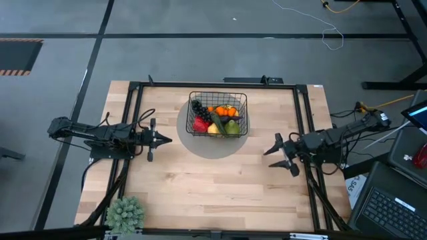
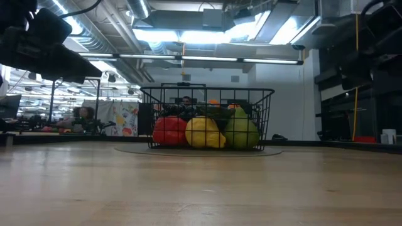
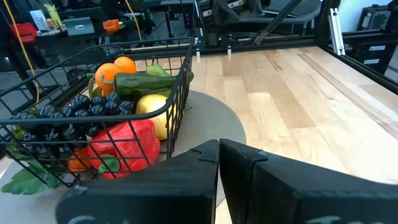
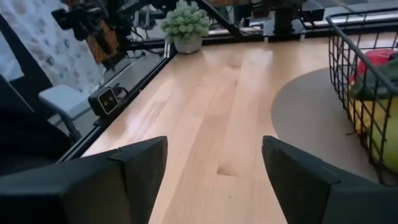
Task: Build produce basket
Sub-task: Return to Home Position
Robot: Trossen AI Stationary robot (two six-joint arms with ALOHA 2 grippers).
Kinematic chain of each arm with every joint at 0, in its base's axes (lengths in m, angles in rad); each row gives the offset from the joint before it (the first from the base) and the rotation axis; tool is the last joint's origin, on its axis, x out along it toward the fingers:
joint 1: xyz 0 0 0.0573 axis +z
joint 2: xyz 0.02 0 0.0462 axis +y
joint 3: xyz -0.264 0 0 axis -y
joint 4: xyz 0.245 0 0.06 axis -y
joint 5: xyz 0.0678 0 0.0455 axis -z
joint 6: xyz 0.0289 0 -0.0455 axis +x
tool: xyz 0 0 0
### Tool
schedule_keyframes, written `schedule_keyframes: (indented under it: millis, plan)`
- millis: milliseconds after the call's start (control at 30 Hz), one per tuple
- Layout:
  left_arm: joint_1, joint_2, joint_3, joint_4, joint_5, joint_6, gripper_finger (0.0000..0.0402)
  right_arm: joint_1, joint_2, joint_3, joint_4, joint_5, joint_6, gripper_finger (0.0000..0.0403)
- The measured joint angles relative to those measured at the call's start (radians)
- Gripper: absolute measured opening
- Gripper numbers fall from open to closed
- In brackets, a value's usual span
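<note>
The basket sits on a round grey mat toward the far middle of the table. It is packed with the produce: dark grapes over a red pepper, a lemon beside them, a long green vegetable across the top and oranges behind it. Neither arm touches it.

The left gripper hovers left of the mat, pointing right toward the basket's near left corner. Its jaws are pressed together tip to tip with nothing between them. The right gripper hangs over bare wood to the right of the mat, aimed left. Its jaws are spread wide and grip nothing, and the basket lies off to one side of them. A bushy grey-green plant stands at the near left corner of the table
</note>
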Motion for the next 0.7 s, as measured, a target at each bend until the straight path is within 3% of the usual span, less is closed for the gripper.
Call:
schedule_keyframes:
  millis: [200, 700]
  plan:
    - [0.0, 0.0, 0.0, 0.0, 0.0, 0.0, 0.0004, -0.032, -0.114, -0.053, -0.024, -0.074, 0.002, 0.0257]
    - [0.0, 0.0, 0.0, 0.0, 0.0, 0.0, 0.0004, -0.095, -0.29, -0.053, -0.04, -0.081, -0.167, 0.0257]
